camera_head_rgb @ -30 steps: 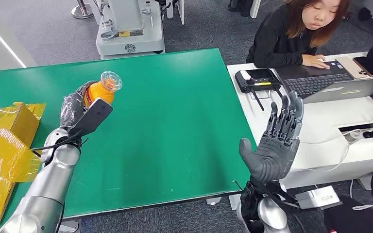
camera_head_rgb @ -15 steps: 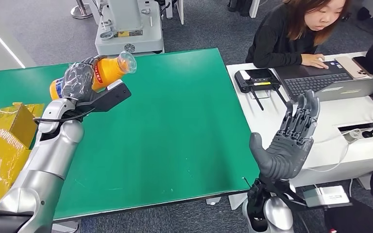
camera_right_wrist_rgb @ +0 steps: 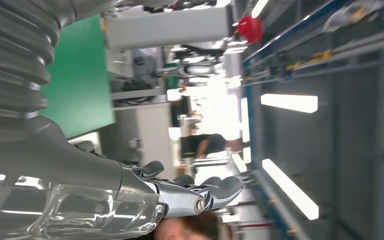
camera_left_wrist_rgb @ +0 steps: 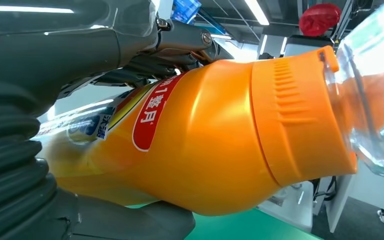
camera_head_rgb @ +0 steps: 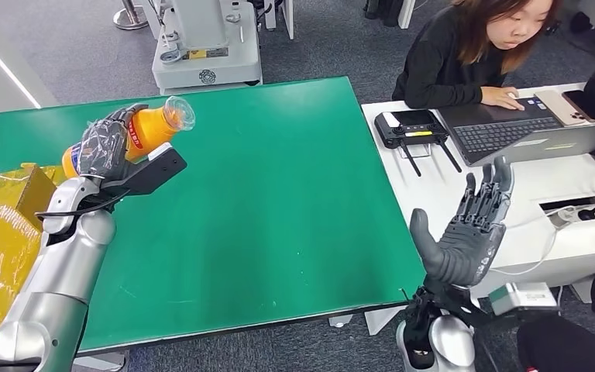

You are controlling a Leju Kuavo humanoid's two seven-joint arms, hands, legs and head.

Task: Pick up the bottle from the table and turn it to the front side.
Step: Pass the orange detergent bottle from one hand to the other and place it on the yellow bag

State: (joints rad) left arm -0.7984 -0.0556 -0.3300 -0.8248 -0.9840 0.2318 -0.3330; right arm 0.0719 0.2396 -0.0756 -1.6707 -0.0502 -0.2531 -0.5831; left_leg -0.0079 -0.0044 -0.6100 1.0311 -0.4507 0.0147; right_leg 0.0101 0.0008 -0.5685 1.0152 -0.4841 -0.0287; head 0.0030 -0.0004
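So the bottle [camera_head_rgb: 135,132] is orange with a red oval label carrying white characters, an orange ribbed neck and a clear cap. It's up off the green bench [camera_head_rgb: 279,194], tipped almost on its side with the cap pointing toward the far right, over the bench's far left corner. The left hand [camera_head_rgb: 104,147] has its fingers [camera_left_wrist_rgb: 145,65] wrapped tight around the bottle's body. The right hand [camera_head_rgb: 465,232] is raised just off the bench's right edge, upright, fingers close together and thumb out to the side, holding nothing.
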